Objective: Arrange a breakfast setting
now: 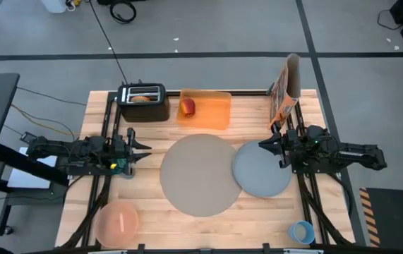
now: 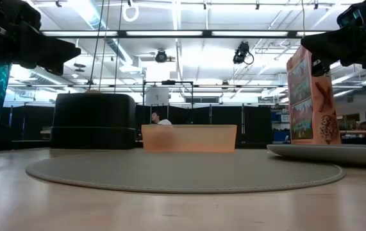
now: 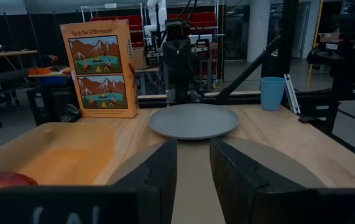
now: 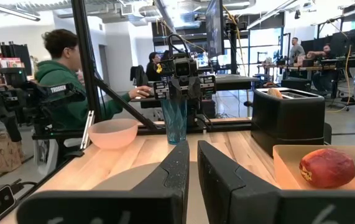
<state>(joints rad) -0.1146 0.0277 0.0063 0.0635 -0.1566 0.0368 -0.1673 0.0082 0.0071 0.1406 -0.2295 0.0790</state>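
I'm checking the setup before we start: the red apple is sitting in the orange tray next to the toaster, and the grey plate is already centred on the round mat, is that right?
Not quite. The red apple does sit in the orange tray beside the toaster, but the grey plate lies beside the round mat, overlapping only its right edge, as the high view shows.

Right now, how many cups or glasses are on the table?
2. A small blue cup stands at the table's near right corner. A teal glass stands at the left side, by the left gripper. The toaster hides no others.
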